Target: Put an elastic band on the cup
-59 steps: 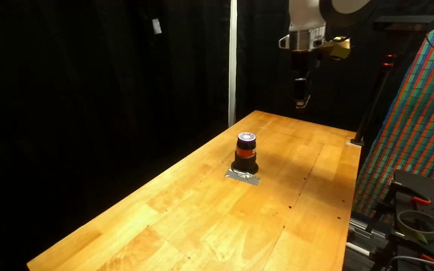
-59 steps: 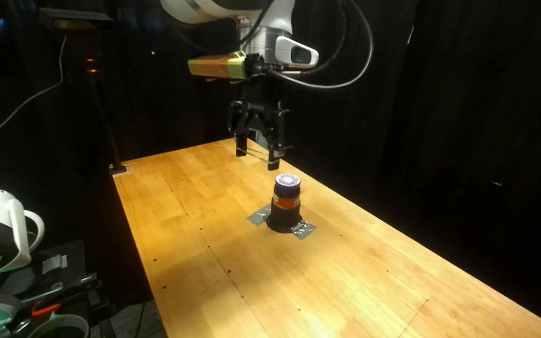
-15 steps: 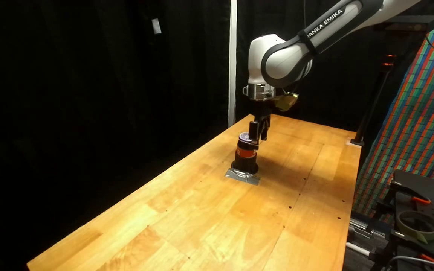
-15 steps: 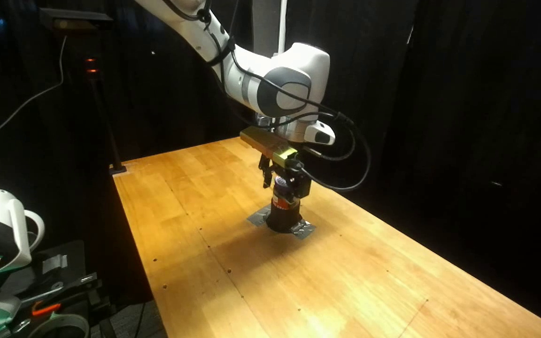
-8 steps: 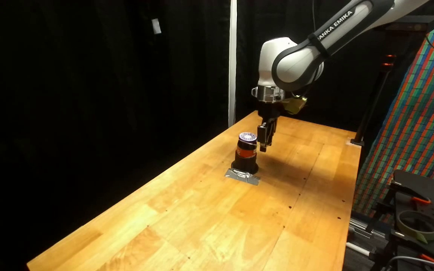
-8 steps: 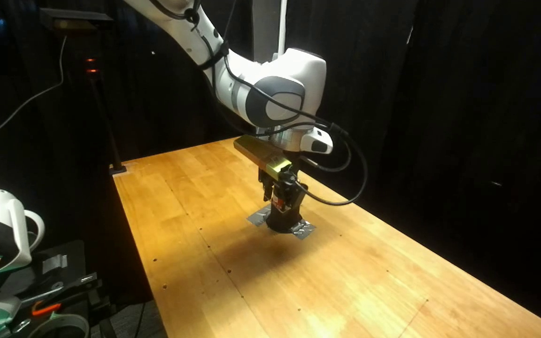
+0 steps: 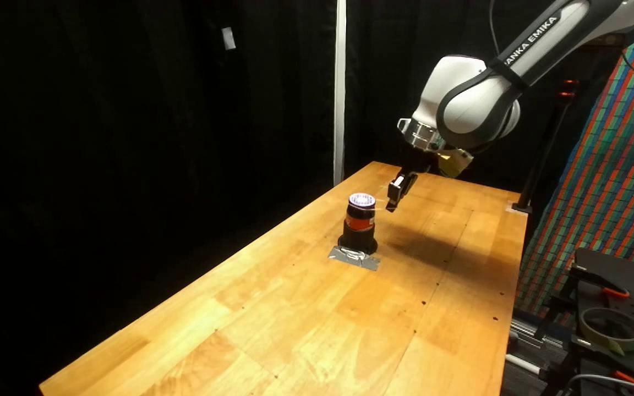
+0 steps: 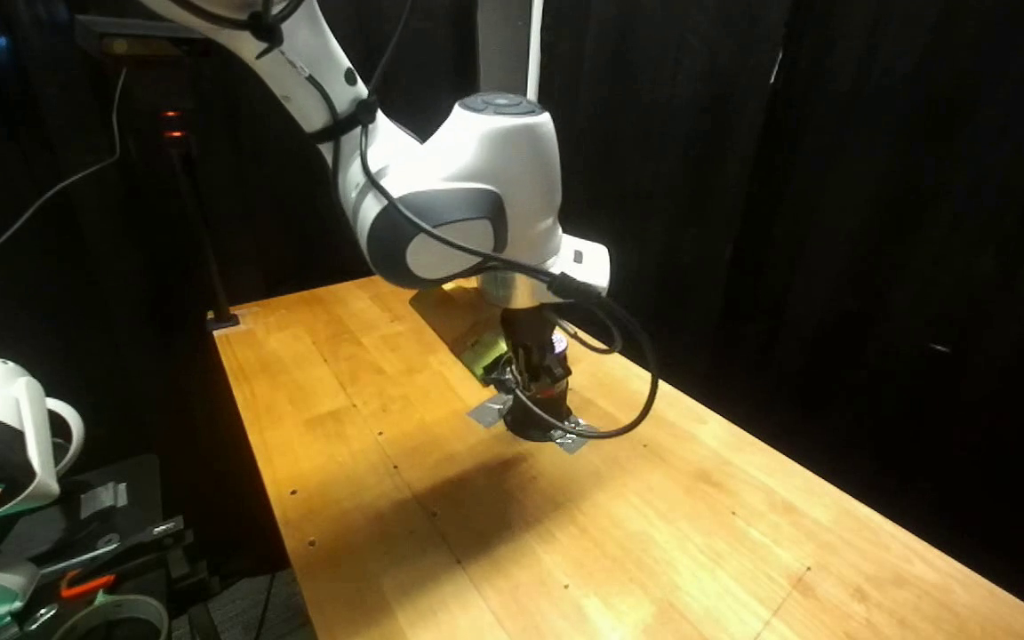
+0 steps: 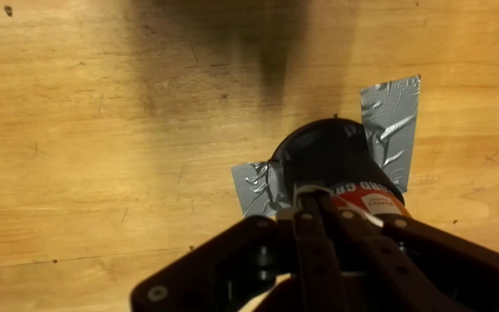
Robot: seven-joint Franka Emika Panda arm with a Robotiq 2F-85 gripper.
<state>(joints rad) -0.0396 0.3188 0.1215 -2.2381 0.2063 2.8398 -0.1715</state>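
Observation:
The cup (image 7: 359, 223) stands upright on the table, dark with an orange-red stripe and a pale patterned top. In the wrist view the dark side of the cup (image 9: 325, 151) lies just beyond the fingertips. My gripper (image 7: 392, 207) is tilted beside the upper part of the cup, with a small gap between them. Its fingers are together in the wrist view. A pale elastic band (image 9: 312, 189) loops round the outside of the fingertips and runs off toward the cup. Thin strands of band (image 7: 383, 209) stretch from the fingers to the cup just below its top; the far side is hidden.
Grey tape (image 7: 353, 258) fixes the cup's base to the wooden table (image 7: 295, 330); more tape (image 8: 491, 410) shows in an exterior view. A cable (image 8: 645, 391) hangs from the wrist in front of the cup. A dark stand (image 7: 540, 148) rises at the table's far corner.
The gripper has come down beside the cup, drawn back from it and tilted. Its fingers, spread before with the band across them, have closed together. The cup has stayed put.

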